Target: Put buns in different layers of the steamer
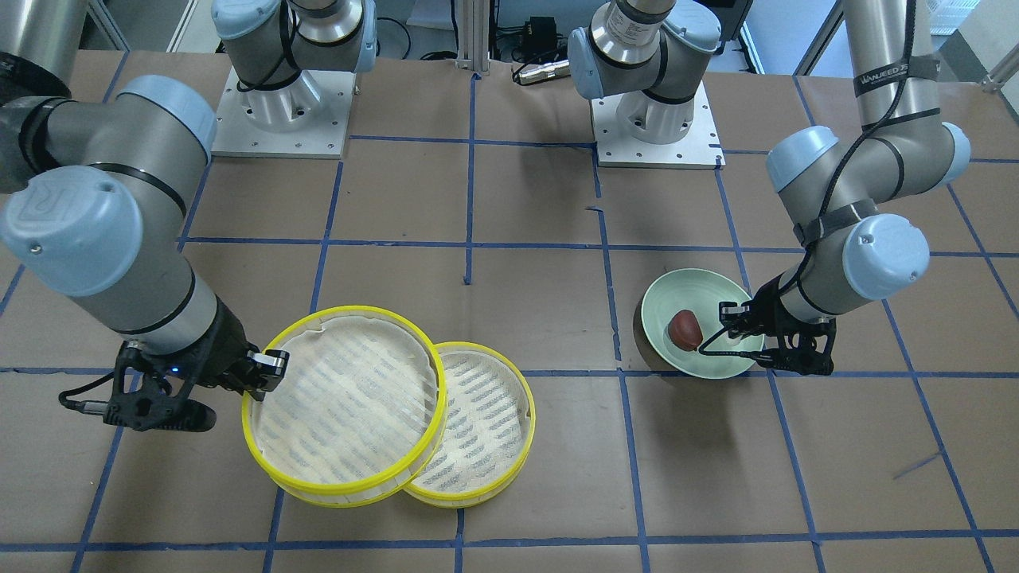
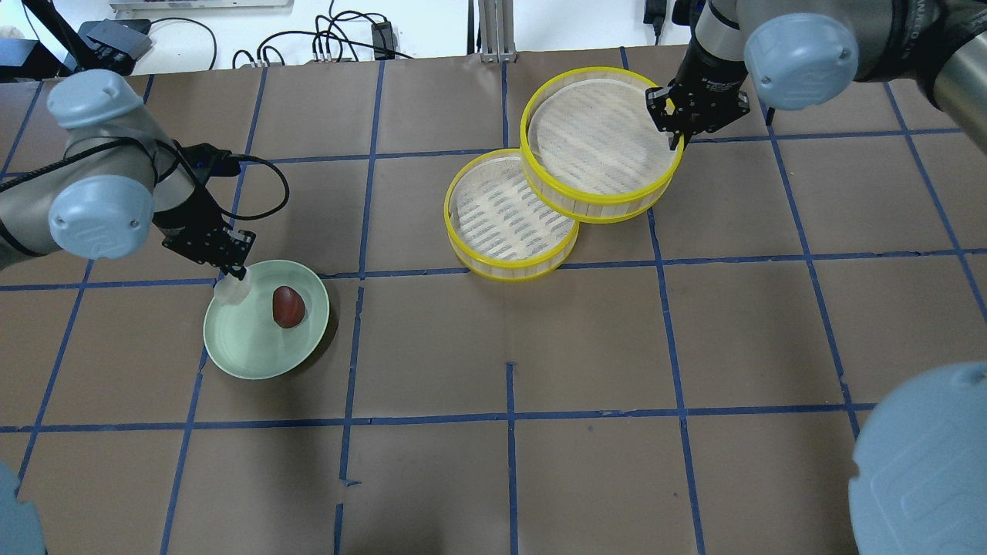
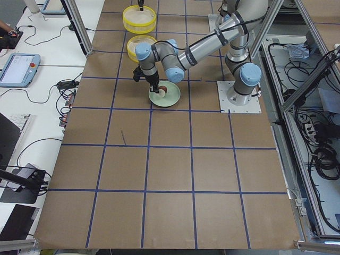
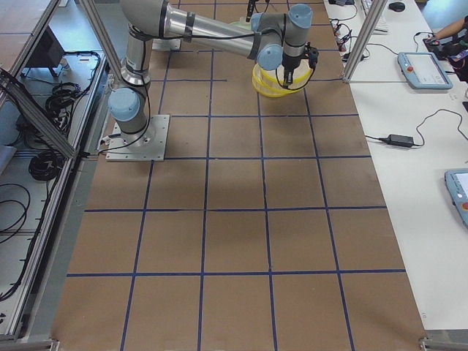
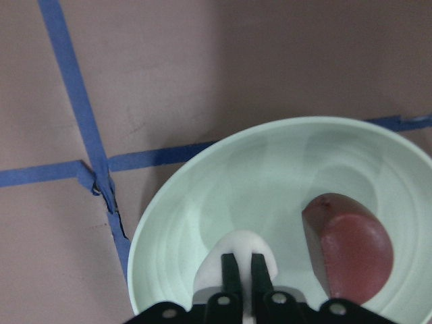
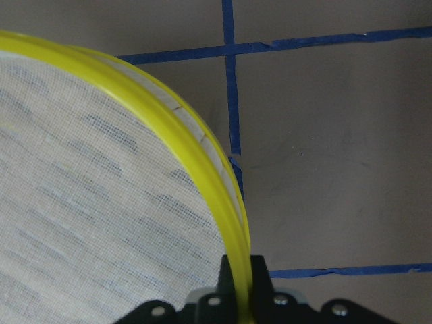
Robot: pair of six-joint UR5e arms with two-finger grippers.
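Note:
The white bun point(image 5: 239, 251) is pinched between my left gripper's point(image 5: 244, 266) fingers, low over the pale green plate point(image 5: 270, 169). The reddish-brown bun point(image 5: 347, 250) lies on the plate beside it; it also shows in the overhead view point(image 2: 288, 306). My left gripper point(image 2: 234, 276) is at the plate's point(image 2: 254, 354) far left rim. My right gripper point(image 2: 677, 139) is shut on the yellow rim of the steamer's upper tray point(image 2: 601, 139). That tray is held in the air, off to the side of the lower tray point(image 2: 501, 216). Both trays hold only their cloth.
The brown table cover has a grid of blue tape lines point(image 2: 509, 416). Cables lie along the far table edge point(image 2: 339, 38). The two arm bases point(image 1: 283, 111) stand on metal plates at the robot's side.

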